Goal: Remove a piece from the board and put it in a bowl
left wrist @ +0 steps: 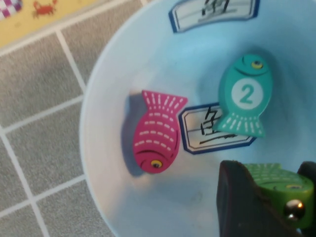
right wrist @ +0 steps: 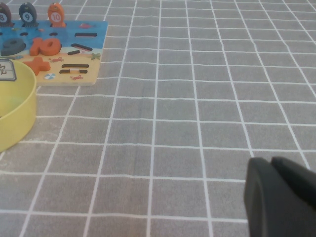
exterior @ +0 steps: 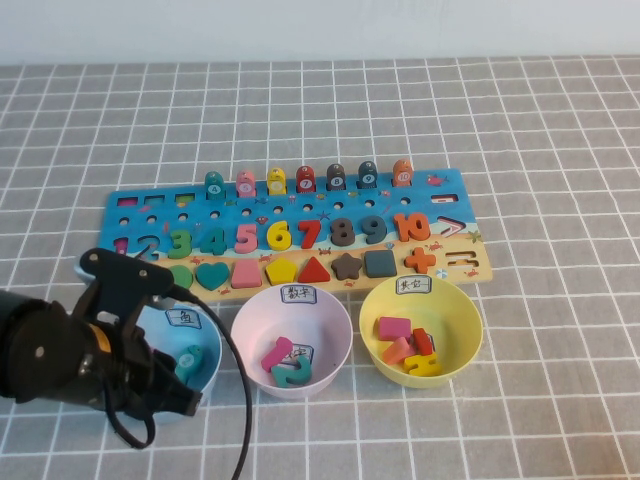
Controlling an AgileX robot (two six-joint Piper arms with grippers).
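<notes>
The number and shape board lies across the middle of the table. My left gripper hangs inside the light blue bowl and is shut on a green fish piece. A pink fish and a teal fish marked 2 lie in that bowl. In the high view the left arm covers much of the blue bowl, where the teal fish shows. My right gripper is shut and empty, well above bare table to the right of the board.
A pink bowl with number pieces and a yellow bowl with shape pieces stand in front of the board. The yellow bowl's rim shows in the right wrist view. Fish pegs stand along the board's far edge.
</notes>
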